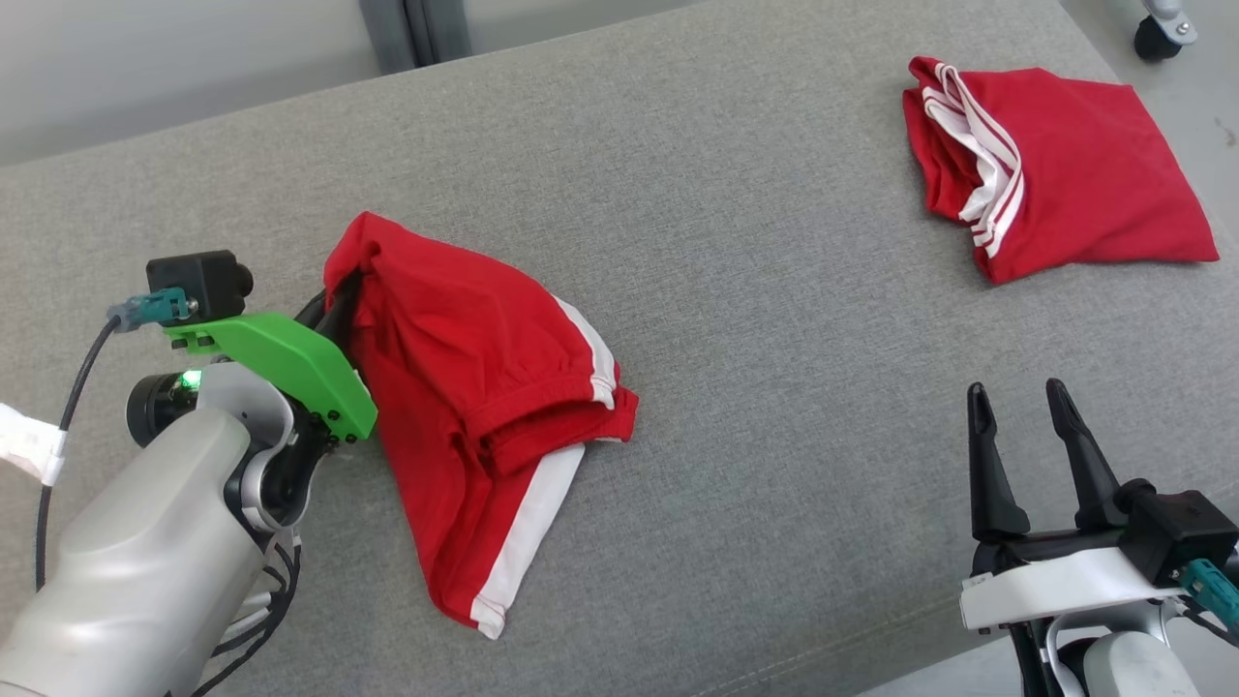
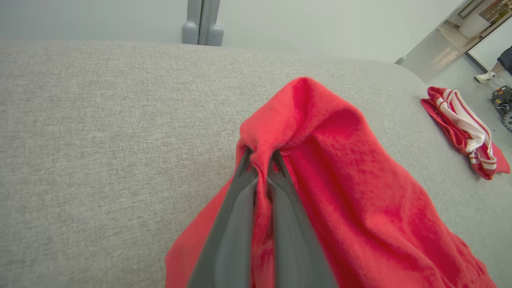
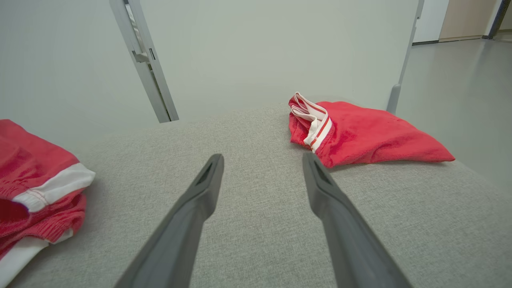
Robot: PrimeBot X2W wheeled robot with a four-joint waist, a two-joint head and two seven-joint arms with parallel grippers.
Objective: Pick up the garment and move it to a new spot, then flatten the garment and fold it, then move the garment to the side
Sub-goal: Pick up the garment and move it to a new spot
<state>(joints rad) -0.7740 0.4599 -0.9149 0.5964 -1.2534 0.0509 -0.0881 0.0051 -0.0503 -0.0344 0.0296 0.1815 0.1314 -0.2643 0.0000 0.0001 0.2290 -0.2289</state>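
Grey surface [image 1: 774,310]: bare middle, free passage for me. Obstacles: garment [image 1: 465,387] at left; folded red garment [image 1: 1065,165] far right.

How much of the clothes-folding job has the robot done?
The left gripper is shut on a raised fold of the crumpled red garment, mostly lying on the grey cushion. The right gripper is open, empty. Moving, flattening, folding and setting aside remain. A second garment lies folded far right.
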